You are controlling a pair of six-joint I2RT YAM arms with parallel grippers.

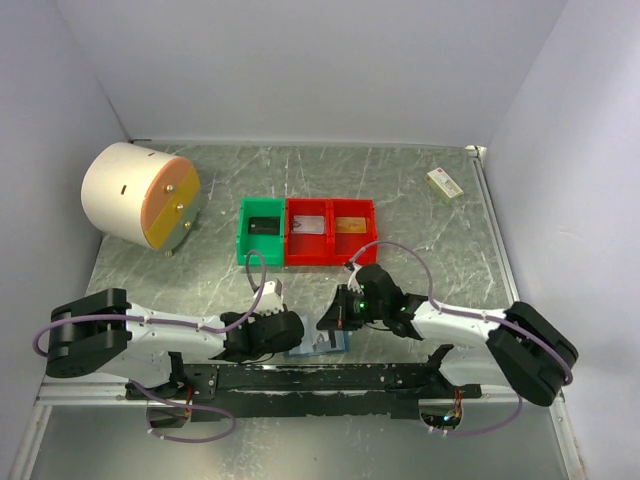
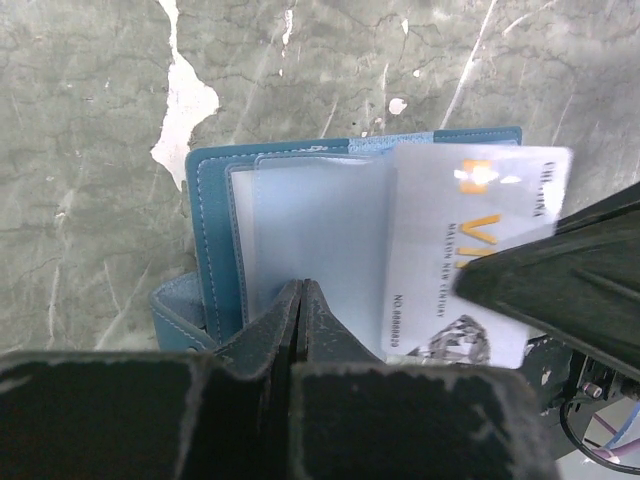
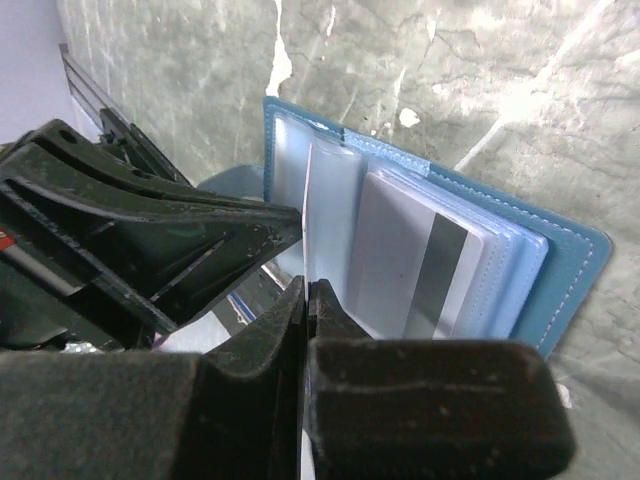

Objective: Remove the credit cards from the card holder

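The blue card holder (image 2: 212, 235) lies open on the table near the front edge (image 1: 322, 346), its clear sleeves fanned out. My left gripper (image 2: 301, 291) is shut, its tips pinching a clear sleeve of the holder. My right gripper (image 3: 309, 288) is shut on the edge of a white credit card (image 2: 450, 250) with orange lettering, which sticks out of the holder to the right. Seen edge-on in the right wrist view, that card (image 3: 324, 200) runs down between the jaws. Another card (image 3: 420, 265), with a dark stripe, sits in a sleeve. In the top view both grippers (image 1: 297, 340) (image 1: 335, 318) meet over the holder.
A green bin (image 1: 243, 232) and a red double bin (image 1: 330, 258) stand just behind the grippers, with flat items inside. A white cylinder with an orange face (image 1: 140, 195) lies at back left. A small cream box (image 1: 445, 183) sits at back right. Walls close in on three sides.
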